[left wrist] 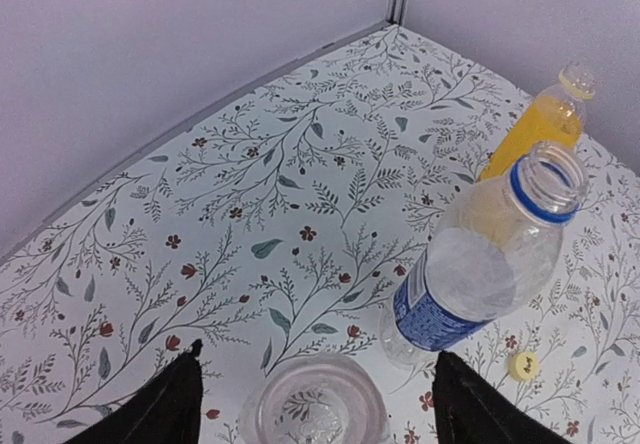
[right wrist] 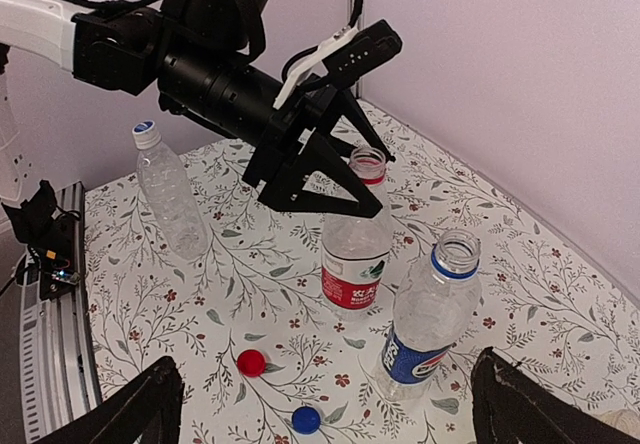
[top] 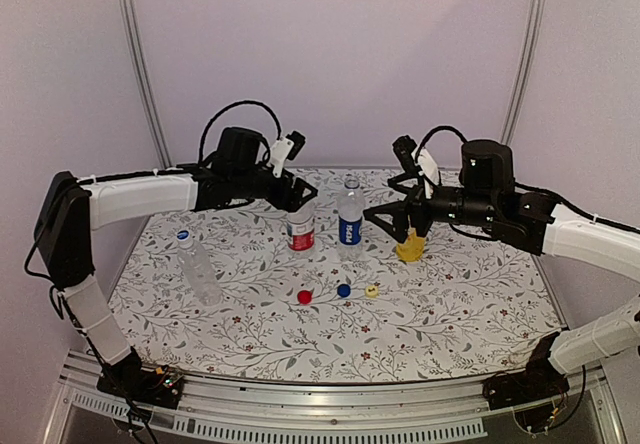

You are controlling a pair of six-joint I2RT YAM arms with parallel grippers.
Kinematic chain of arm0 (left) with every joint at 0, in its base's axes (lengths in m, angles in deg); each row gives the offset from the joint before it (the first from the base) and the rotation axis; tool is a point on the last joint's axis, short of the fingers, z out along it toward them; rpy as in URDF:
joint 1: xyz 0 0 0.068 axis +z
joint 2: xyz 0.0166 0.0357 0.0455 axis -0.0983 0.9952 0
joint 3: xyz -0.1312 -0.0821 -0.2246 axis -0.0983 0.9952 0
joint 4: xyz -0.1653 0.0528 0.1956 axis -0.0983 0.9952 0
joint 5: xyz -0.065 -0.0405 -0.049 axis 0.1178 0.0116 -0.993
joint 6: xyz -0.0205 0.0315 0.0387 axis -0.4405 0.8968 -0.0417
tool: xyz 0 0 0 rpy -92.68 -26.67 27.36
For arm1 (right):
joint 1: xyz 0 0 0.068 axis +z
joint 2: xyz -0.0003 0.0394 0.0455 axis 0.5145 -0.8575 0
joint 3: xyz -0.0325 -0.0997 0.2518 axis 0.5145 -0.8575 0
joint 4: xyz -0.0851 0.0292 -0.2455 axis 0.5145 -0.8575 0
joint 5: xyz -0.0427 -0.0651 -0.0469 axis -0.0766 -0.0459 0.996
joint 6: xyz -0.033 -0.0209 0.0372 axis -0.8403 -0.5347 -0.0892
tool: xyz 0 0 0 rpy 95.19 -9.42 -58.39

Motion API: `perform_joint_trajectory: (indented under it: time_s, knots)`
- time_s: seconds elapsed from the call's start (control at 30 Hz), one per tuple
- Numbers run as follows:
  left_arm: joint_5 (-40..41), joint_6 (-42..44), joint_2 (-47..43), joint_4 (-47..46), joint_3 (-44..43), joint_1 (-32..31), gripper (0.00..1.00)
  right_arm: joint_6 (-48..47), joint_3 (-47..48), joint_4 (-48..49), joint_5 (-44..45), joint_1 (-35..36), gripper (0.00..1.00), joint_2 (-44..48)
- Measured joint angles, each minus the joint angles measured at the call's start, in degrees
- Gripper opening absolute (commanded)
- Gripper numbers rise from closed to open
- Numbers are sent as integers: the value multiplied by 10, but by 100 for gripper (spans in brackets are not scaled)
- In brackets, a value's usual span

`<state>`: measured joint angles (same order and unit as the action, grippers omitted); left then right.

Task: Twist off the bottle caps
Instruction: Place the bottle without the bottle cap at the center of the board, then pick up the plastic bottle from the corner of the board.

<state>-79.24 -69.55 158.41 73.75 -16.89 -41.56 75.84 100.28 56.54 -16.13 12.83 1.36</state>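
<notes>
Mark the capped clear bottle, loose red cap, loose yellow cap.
Capped clear plastic bottle (right wrist: 172,202), right wrist view, mid-body.
Round red cap (top: 305,296), top view, centre.
Round yellow cap (left wrist: 522,366), left wrist view, centre.

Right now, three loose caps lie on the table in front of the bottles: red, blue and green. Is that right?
Not quite: the third cap is yellow, not green. The red cap and blue cap do lie loose beside it, as the top external view shows.

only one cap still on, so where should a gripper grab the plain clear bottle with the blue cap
Probably best by the blue cap, coming straight down from above with the fingers on opposite sides of its round rim. The plain clear bottle stands upright with the cap topmost, and nothing stands close beside it to block the fingers.
</notes>
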Motion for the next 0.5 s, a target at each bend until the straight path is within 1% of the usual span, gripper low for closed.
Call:
perform_joint_trajectory:
  time_s: [0.13, 0.37, 0.5]
  knots:
    - [0, -3, -10, 1, 9, 1, 99, 3, 0, 0, 2, 0, 99, 0]
    - [1, -12, -64, 10, 13, 1, 100, 7, 0, 0, 7, -2, 99, 0]
    - [16, -34, -109, 64, 3, 1, 100, 13, 0, -1, 18, -5, 99, 0]
